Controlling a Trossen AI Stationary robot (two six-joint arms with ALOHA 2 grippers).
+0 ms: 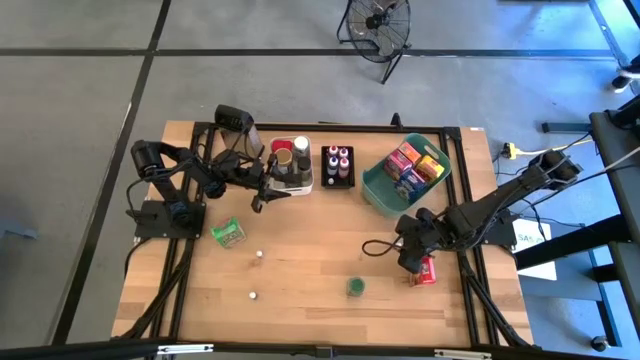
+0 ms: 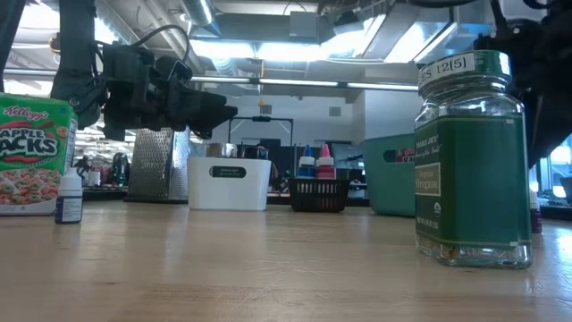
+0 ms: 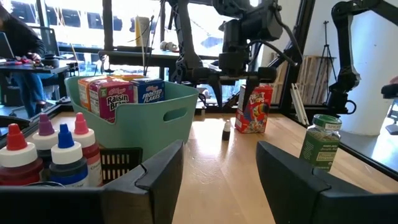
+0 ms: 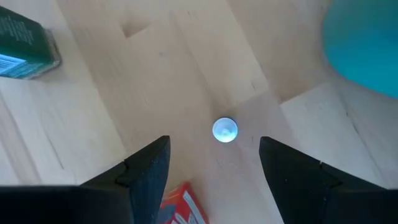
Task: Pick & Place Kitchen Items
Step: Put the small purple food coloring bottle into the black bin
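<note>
a: which step is this?

b: a pick. the right gripper hangs over a small white-capped bottle near the tabletop's right edge, beside a red cereal box, fingers open, holding nothing.

a: next?

b: probably lower, centre, close. the left gripper waits open by the white bin.

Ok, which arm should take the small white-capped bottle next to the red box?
Right. Its open hand hangs directly above the bottle, beside the red box; the left hand sits across the table by the white bin.
</note>
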